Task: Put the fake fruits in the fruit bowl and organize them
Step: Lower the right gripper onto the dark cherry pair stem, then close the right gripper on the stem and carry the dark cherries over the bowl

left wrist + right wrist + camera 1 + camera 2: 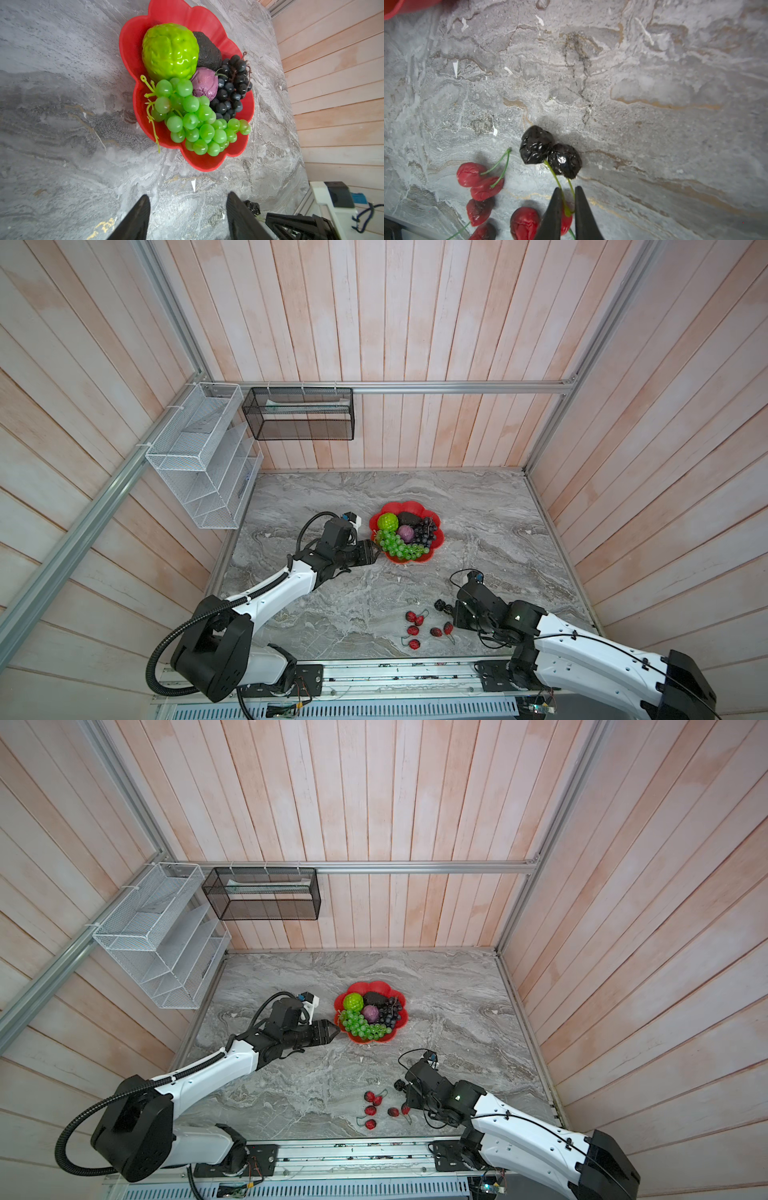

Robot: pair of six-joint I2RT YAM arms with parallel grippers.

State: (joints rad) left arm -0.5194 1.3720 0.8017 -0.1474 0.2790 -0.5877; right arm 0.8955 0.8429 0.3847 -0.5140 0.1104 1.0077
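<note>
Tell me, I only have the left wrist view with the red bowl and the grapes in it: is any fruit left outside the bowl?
Observer: Yes. Several red cherries lie on the marble table nearer the arm bases, well apart from the red bowl.
Operator: What is the right tool doing?
Observer: In the right wrist view the right tool has its jaws close together around the green stems of a black cherry pair. I cannot tell whether they pinch yet.
Operator: Are those black ones off the table?
Observer: It seems not. In both top views they sit on the marble just ahead of that tool.
</note>
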